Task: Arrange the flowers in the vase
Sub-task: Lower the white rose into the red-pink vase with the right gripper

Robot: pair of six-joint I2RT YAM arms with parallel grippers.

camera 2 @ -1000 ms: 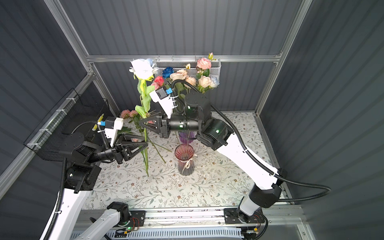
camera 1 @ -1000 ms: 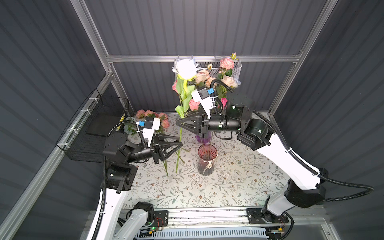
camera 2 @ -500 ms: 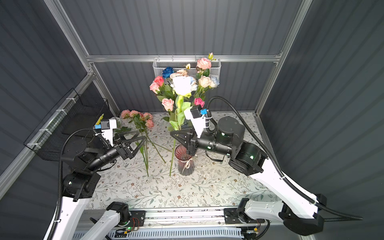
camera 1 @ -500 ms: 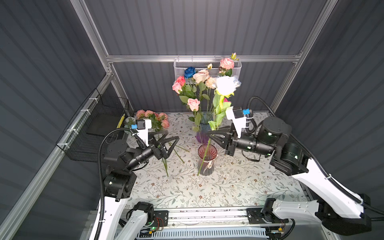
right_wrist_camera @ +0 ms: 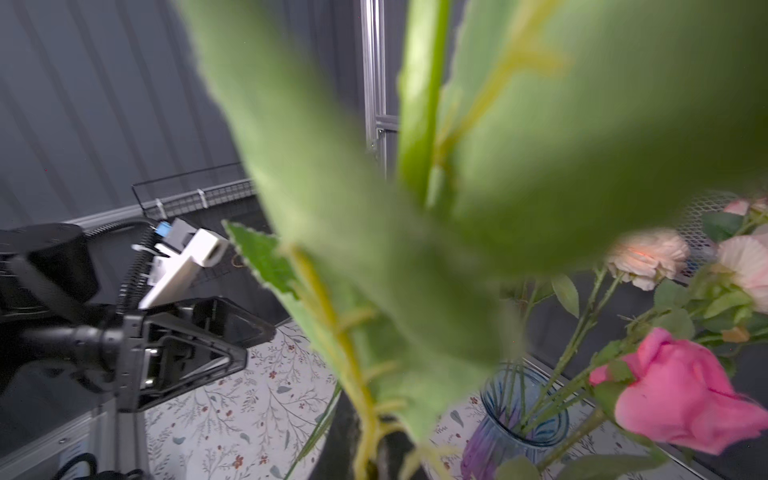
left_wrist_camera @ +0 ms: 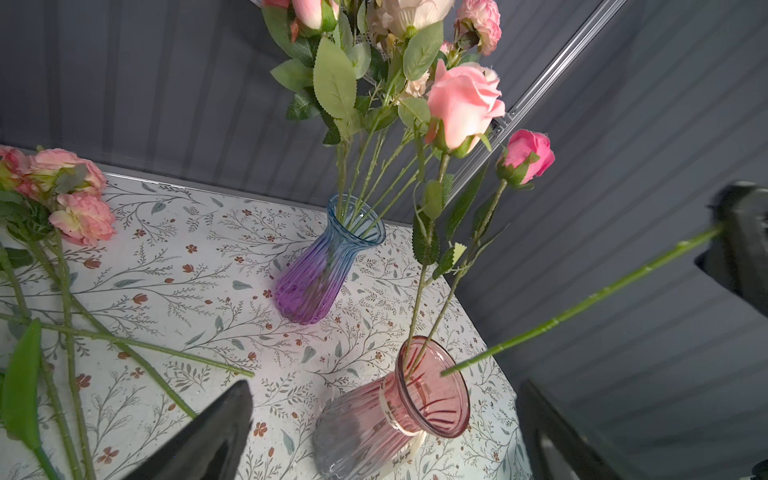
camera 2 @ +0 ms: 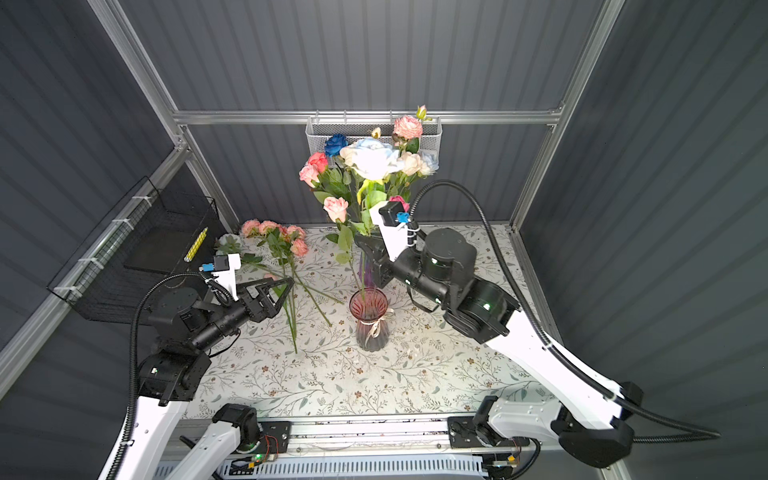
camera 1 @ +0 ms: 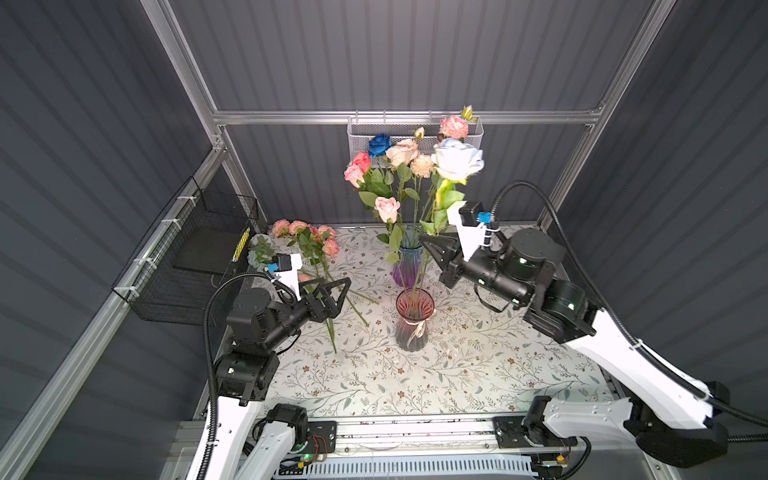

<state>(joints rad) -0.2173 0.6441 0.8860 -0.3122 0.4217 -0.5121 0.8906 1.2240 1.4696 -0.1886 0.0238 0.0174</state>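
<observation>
Standing nearly upright, the white rose [camera 1: 457,160] carries its bloom at the top. Its long green stem [left_wrist_camera: 582,307] runs down at a slight tilt to a cut end at the mouth of the pink vase [camera 1: 414,320] in mid-table. The right gripper [camera 1: 430,246] is clamped on that stem partway up, among its leaves, near the blue-purple vase [camera 1: 407,266]. The left gripper [camera 1: 338,296] hangs empty with its fingers spread wide above the loose flowers [camera 1: 316,249], which lie flat on the table [camera 1: 457,374] with stem ends toward the front edge.
</observation>
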